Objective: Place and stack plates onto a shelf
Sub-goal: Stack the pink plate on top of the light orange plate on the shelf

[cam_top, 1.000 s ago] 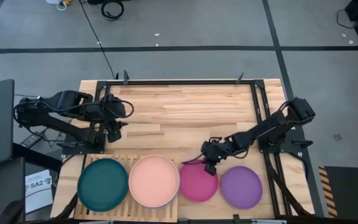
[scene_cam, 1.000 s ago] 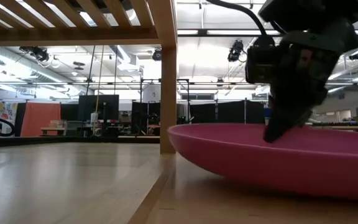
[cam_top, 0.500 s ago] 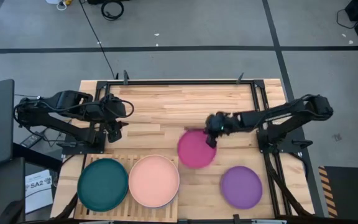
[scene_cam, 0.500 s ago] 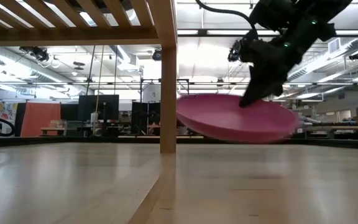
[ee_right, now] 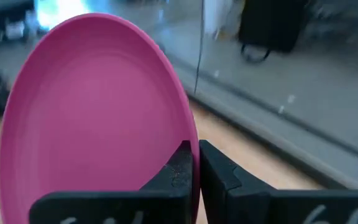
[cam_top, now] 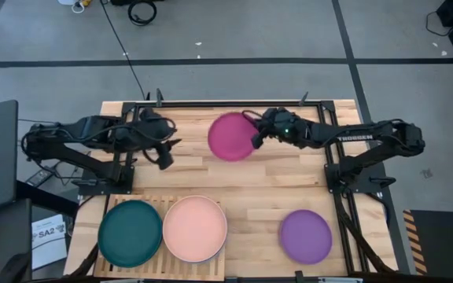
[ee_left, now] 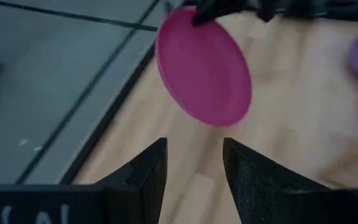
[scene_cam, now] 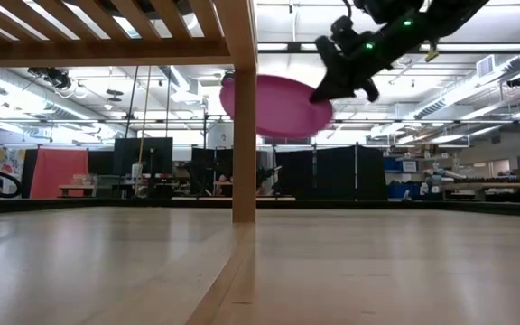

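Note:
The magenta plate point(cam_top: 230, 136) hangs above the far middle of the table, with my right gripper point(cam_top: 256, 135) shut on it; it also shows high up in the low view point(scene_cam: 273, 106). My left gripper point(cam_top: 167, 157) stands open to the plate's left, its fingers point(ee_left: 157, 171) pointing toward the plate point(ee_left: 204, 74) and apart from it. A teal plate point(cam_top: 130, 233) and a salmon plate point(cam_top: 195, 228) lie side by side on the slatted shelf point(cam_top: 163, 202) at the near left. A purple plate point(cam_top: 305, 236) lies flat on the tabletop at the near right. My right gripper pinches the magenta plate's rim point(ee_right: 188, 134) between its two fingers, one on the hollow face and one behind it. The fingers come from the table's right, slanting slightly down. The plate is lifted clear of the table and tilted, reaching away from the fingers toward the left.
The shelf's wooden post point(scene_cam: 245, 135) and slats stand close in front of the low camera. Black frame rails point(cam_top: 234, 103) run along the table's far edge and sides. Bare tabletop point(cam_top: 250, 189) lies between the shelf and the arms.
My right gripper has lifted the magenta plate off the table beside the shelf and carried it up and toward the far edge, staying shut on it; the plate has tipped more upright. My left gripper has swung a little toward the table's middle and tipped up toward the plate.

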